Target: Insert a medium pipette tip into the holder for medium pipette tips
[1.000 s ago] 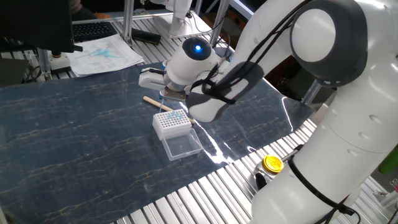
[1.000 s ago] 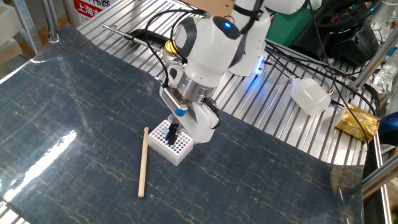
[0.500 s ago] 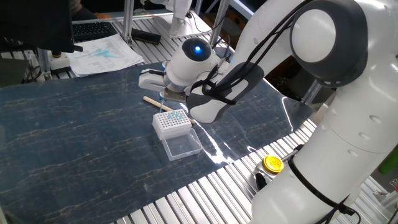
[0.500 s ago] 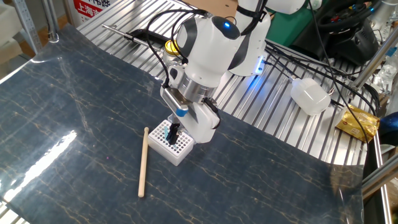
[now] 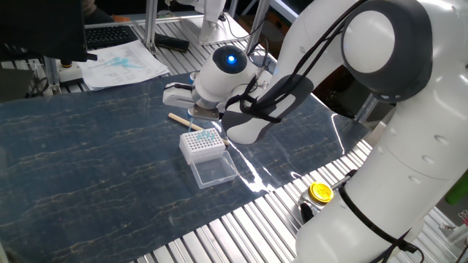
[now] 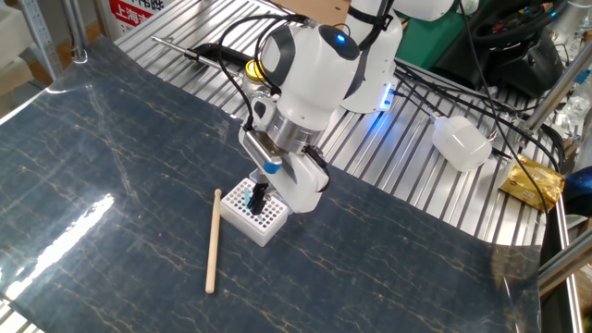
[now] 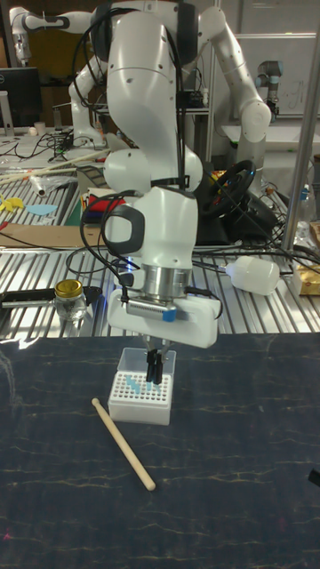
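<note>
One fixed view: small white rectangular holder, clear lid open, blue tips standing in it. Other fixed view: black-fingered gripper directly above grid. Tall fixed view: fingers narrow; held translucent light-blue tip indiscernible.

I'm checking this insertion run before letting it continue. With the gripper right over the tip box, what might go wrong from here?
The gripper hangs directly over the holder, and whether it holds a tip is too small to tell; a slight misalignment could jam a tip on the grid instead of entering a hole. Light-blue tips already stand in the holder beside the fingers, so a descent could knock them. The wooden stick lies close beside the holder and could be swept on retreat.
</note>
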{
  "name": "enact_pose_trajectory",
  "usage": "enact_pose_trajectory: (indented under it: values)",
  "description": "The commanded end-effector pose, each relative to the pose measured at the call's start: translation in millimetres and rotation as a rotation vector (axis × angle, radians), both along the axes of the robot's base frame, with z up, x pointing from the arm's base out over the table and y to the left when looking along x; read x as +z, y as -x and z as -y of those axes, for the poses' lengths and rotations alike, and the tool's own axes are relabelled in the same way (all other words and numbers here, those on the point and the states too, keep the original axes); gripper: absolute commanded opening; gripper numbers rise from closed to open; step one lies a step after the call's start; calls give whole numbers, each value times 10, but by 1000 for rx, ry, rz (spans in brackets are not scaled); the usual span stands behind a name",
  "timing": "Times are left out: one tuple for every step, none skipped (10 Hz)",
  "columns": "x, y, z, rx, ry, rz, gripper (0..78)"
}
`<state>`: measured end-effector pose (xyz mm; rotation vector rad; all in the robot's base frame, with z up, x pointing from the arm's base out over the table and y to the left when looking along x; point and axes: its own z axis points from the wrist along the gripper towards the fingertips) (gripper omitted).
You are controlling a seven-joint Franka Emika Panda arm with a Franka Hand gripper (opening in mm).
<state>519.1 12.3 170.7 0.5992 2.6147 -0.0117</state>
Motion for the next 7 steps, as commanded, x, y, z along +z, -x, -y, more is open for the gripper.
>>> enact_pose_trajectory:
  values:
    - [7, -4, -2, 7, 9, 1, 12]
    - [6, -2, -3, 6, 11, 2, 12]
    - [-1, 2, -6, 7, 13, 4, 12]
    - [-12, 6, -11, 6, 16, 8, 12]
    - [-25, 5, -15, 6, 23, 11, 12]
    - [-30, 6, -16, 8, 24, 10, 12]
    - [-32, 7, -17, 10, 25, 10, 12]
